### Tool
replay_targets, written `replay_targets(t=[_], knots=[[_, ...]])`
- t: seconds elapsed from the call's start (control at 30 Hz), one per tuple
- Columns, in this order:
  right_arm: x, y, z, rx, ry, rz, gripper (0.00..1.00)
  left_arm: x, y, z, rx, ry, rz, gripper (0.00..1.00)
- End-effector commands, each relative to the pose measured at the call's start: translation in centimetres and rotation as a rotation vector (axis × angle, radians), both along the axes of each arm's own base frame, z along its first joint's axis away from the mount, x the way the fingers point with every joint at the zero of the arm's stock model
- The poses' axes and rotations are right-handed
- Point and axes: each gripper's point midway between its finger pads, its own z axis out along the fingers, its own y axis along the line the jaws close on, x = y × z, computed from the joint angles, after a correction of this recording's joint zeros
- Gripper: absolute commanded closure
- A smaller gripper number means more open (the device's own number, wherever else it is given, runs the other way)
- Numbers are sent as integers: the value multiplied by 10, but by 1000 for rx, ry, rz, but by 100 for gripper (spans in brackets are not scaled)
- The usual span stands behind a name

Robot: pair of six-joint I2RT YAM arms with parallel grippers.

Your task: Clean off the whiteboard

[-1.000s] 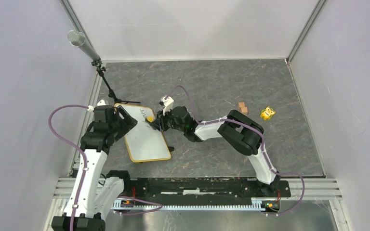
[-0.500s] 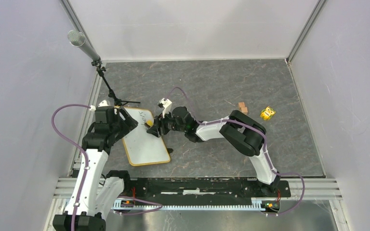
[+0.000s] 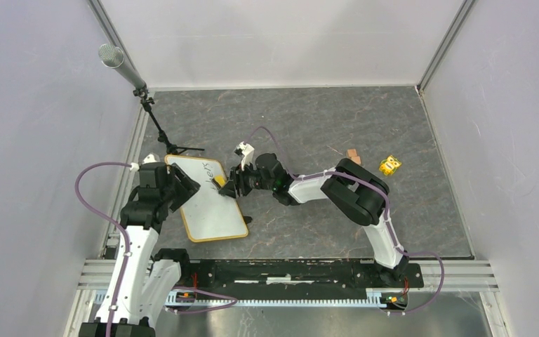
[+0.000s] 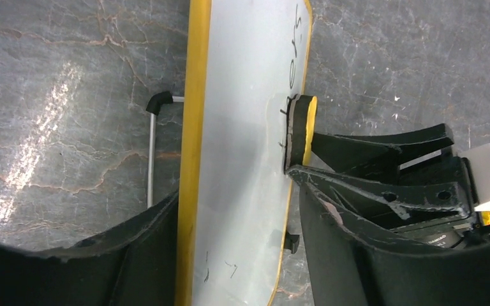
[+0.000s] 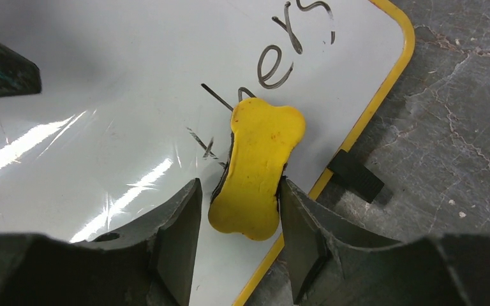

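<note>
The whiteboard [image 3: 207, 210] stands propped on its black feet [image 5: 356, 173] on the left part of the grey marbled table [image 3: 323, 119], in front of the left arm, its yellow frame tilted and its face turned towards the right arm. Most of the face is wiped white; black marker letters reading "ers" [image 5: 293, 38] remain near the far right corner, with a few thin strokes beside them. A yellow bone-shaped eraser [image 5: 258, 169] with a dark pad lies pressed flat against the board just below those letters. The right gripper [image 5: 239, 191] is around the eraser's two long sides, jaws part open, a little wider than the eraser. The left gripper [image 3: 179, 184] is around the board's left edge, one finger behind it and one over the face, still open but closing on it. Well off to the right lie small wooden blocks [image 3: 353, 156] and a yellow toy [image 3: 390, 165]; a microphone [image 3: 112, 55] on a stand rises at the far left.
</note>
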Motion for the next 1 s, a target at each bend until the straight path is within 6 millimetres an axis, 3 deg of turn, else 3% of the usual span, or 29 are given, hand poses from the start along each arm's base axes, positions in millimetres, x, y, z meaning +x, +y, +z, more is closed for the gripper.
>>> replay_targets(t=[0.0, 0.23, 0.33, 0.53, 0.77, 0.97], knots=[[1, 6, 15, 62, -8, 15, 48, 2, -9, -3, -53, -13, -14, 35], [10, 18, 7, 44, -1, 31, 51, 4, -6, -12, -34, 5, -12, 54], [12, 19, 0, 27, 6, 30, 52, 5, -3, -18, -24, 30, 1, 68], [21, 21, 1, 14, -1, 27, 48, 3, 7, -27, 14, 65, 46, 85], [23, 17, 7, 28, 0, 28, 47, 4, 9, -27, 35, 68, 39, 98], [24, 14, 13, 52, 2, 28, 53, 4, 10, -29, 39, 69, 40, 98]])
